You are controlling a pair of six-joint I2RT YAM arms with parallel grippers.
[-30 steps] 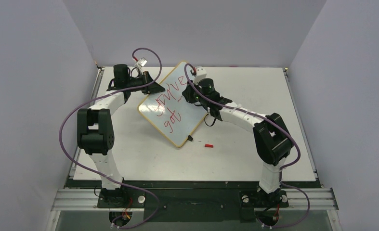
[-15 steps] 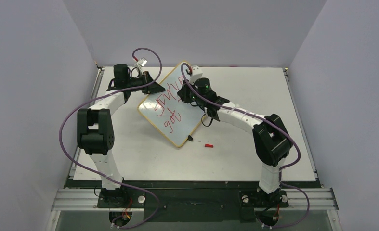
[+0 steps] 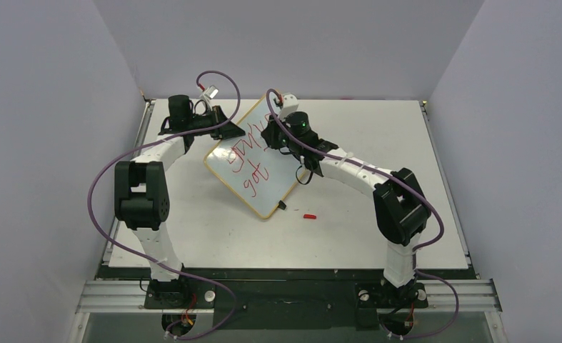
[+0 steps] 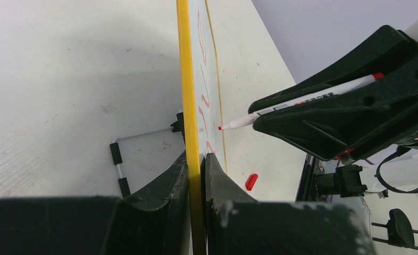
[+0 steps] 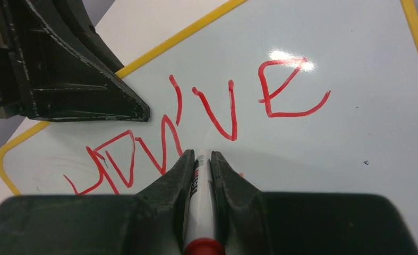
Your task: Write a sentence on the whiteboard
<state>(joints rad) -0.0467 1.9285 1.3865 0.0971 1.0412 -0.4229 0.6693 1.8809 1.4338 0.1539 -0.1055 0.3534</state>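
Note:
The whiteboard point(image 3: 265, 197), white with a yellow frame, stands tilted on the table. My left gripper point(image 3: 229, 133) is shut on its yellow edge point(image 4: 184, 79), one finger on each side point(image 4: 195, 155). Red writing point(image 5: 217, 106) reads "you've", with "got" point(image 3: 253, 176) on a second line. My right gripper point(image 3: 278, 140) is shut on a white marker point(image 5: 200, 202) with a red end. The marker point(image 4: 302, 101) points at the board face, its red tip at or just off the surface below "you've". The tip is hidden in the right wrist view.
The marker's red cap point(image 3: 309, 216) lies on the table right of the board's near corner, and shows in the left wrist view point(image 4: 252, 181). A wire stand point(image 4: 120, 159) props the board from behind. Grey walls enclose the table.
My right gripper with the marker has moved left and farther back across the board, now covering more of the top line. The left gripper and the board have not moved.

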